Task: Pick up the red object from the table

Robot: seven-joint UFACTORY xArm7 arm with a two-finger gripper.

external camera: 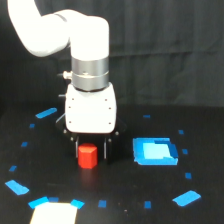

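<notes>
The red object [87,156] is a small red-orange block standing on the black table [125,185], just left of the middle of the exterior view. My gripper [91,151] hangs from the white arm, straight down over the block. Its black fingers [107,150] stand on either side of the block. The finger on the view's left is close to the block and a dark gap shows between the block and the other finger. The jaws look open. The block's base appears to rest on the table.
A larger flat blue square piece [155,152] lies to the exterior view's right of the block. Small blue tape marks [186,198] are scattered around the table. A bright white patch [54,213] sits at the view's front left edge. A black curtain hangs behind.
</notes>
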